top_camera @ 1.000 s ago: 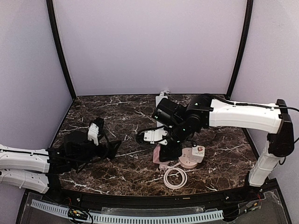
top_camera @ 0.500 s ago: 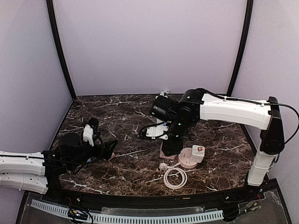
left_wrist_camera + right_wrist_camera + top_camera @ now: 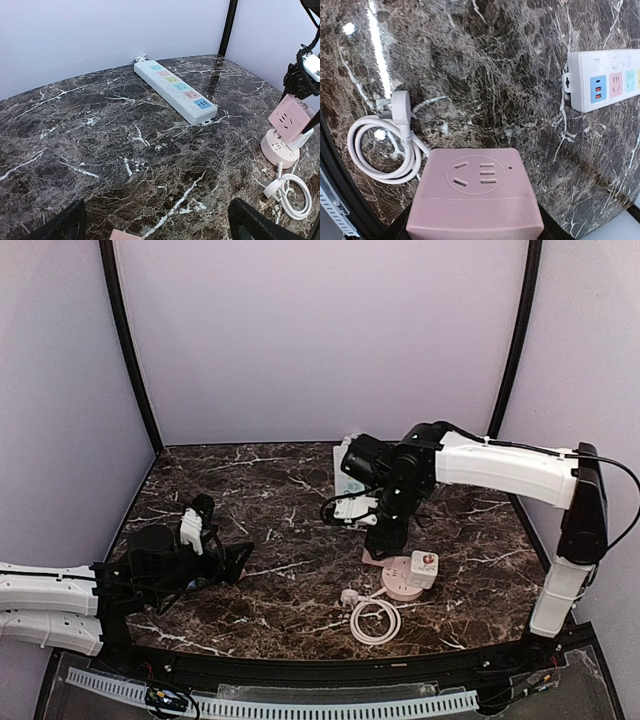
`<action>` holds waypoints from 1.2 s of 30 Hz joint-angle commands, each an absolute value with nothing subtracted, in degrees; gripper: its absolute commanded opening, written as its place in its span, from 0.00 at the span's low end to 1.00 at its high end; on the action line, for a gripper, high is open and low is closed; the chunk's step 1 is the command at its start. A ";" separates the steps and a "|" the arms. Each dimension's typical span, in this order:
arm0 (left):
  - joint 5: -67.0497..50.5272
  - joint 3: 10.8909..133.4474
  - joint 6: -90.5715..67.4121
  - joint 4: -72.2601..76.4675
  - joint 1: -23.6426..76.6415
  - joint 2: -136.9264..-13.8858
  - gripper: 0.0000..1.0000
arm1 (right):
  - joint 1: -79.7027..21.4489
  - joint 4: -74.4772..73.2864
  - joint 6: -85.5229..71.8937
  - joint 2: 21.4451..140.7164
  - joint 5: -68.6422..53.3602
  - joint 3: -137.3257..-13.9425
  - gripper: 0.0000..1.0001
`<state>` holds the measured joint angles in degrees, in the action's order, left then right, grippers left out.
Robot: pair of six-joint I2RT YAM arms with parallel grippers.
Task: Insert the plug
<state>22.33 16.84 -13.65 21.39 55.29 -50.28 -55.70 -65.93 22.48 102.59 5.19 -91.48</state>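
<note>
Pink cube socket is clamped in the right gripper's jaws. The white plug is laid just beside it, with the coiled cord. The power strip is set well behind. The left gripper, jaws wide, is held far left.

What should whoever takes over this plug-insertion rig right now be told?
Left gripper: open and empty, low over the left side of the table, close to a small pink item.
Right gripper: closed on the pink socket cube, with one outlet face toward its wrist camera.
White plug: lying loose on the marble near the cube, not gripped, with its cable coil beside it.
White power strip: at the back of the table, untouched.
Done: the cube is gripped.
Left: push the held cube into an outlet of the round socket.
</note>
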 commanded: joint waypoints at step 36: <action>20.24 15.89 -13.19 23.47 55.20 -50.54 0.99 | -49.83 -59.68 23.68 96.92 0.25 -80.10 0.00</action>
<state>20.56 16.82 -13.65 22.63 55.29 -50.65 -50.22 -60.93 23.53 98.30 1.04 -80.75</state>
